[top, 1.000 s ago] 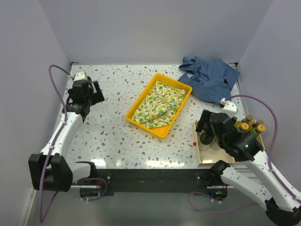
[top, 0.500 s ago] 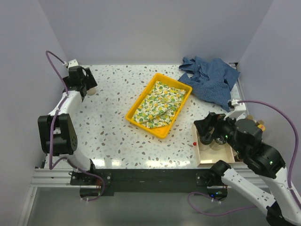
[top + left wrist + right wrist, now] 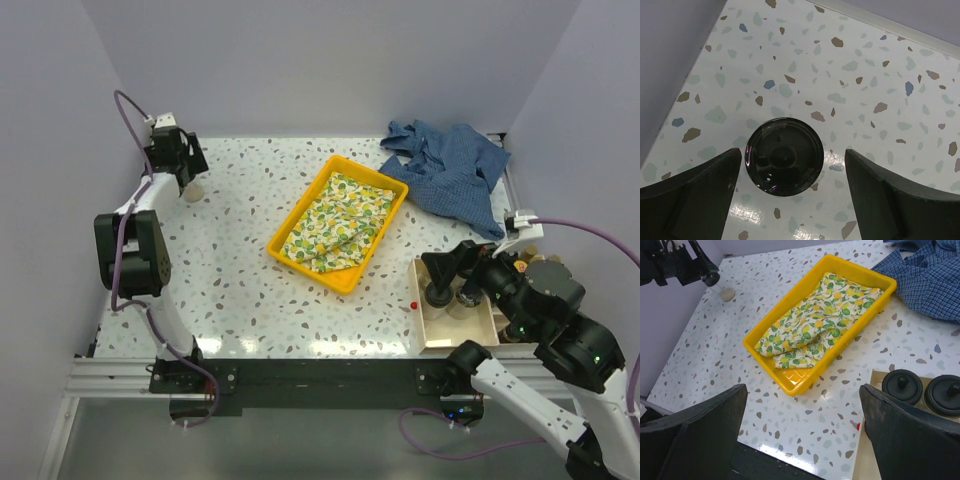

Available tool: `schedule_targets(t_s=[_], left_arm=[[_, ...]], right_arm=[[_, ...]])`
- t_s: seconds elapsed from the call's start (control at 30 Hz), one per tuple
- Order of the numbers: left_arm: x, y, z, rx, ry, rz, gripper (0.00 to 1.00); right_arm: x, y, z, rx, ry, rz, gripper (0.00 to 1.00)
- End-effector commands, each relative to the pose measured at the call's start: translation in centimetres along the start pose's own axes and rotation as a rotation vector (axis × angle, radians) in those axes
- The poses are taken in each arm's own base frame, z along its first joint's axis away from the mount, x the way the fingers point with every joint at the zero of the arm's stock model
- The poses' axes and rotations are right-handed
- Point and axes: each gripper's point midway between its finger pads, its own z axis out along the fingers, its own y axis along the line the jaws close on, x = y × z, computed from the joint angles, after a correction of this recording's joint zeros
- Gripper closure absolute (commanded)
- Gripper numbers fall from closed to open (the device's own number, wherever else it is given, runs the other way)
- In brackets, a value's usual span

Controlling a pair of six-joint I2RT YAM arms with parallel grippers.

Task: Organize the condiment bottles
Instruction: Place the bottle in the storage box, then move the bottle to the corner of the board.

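A squat clear jar with a black lid (image 3: 784,156) stands on the table in the far left corner; it also shows in the top view (image 3: 193,190) and in the right wrist view (image 3: 726,292). My left gripper (image 3: 795,172) hangs open right above it, one finger on each side and neither touching. It shows in the top view too (image 3: 186,172). Two black-lidded bottles (image 3: 902,386) (image 3: 943,394) stand in a shallow wooden tray (image 3: 425,328) at the near right. My right gripper (image 3: 802,432) is open and empty, high over the tray's left edge (image 3: 450,266). The other bottles are partly hidden under the right arm.
A yellow bin (image 3: 300,262) holding a lemon-print cloth (image 3: 338,222) lies at the table's middle. A crumpled blue checked shirt (image 3: 450,165) lies at the far right. A small red speck (image 3: 414,303) sits left of the wooden tray. Walls close off the left, back and right.
My left arm has swung further into the far left corner and now sits over the jar. My right arm has risen, baring the two black lids.
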Motion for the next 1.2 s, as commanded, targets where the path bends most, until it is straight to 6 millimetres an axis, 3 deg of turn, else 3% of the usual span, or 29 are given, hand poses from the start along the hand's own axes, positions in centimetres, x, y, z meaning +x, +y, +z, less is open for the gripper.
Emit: schedule_targets(t_s=[0.0,0.43,0.67,0.77,0.93,0.97,1.07,1.1,1.17], left_arm=[[-2.4,0.3,0.7,-0.019,-0.058,0.013,0.12],[-1.7,0.1,2.2,-0.019,-0.035,0.047,0.21],[-0.7,0.7,0.1,-0.024,0.004,0.069,0.50],[0.4,0.9,-2.2,-0.024,0.037,0.051,0.61],[3.2,0.9,-7.3,0.012,0.113,0.073,0.65],[4.5,0.7,-8.3,0.038,0.164,0.094,0.66],[6.7,0.6,-12.1,0.052,0.240,0.141,0.71],[7.6,0.2,-14.5,0.079,0.232,0.159,0.71],[8.8,-0.9,-17.1,0.140,0.220,0.174,0.71]], right_arm=[[-1.6,0.3,-0.8,-0.017,-0.051,-0.019,0.01],[-1.2,0.0,-1.2,-0.018,-0.048,-0.014,0.01],[-0.9,0.2,-1.0,-0.032,-0.042,-0.009,0.01],[-0.2,0.2,-0.9,-0.035,-0.024,-0.013,0.01],[1.0,0.1,-0.9,-0.048,0.006,-0.010,0.01],[1.3,0.1,-0.9,-0.050,0.013,-0.011,0.01],[2.0,0.1,-1.0,-0.063,0.035,-0.012,0.01],[2.0,0.1,-1.1,-0.064,0.033,-0.010,0.01],[2.3,0.0,-1.1,-0.067,0.038,-0.008,0.01]])
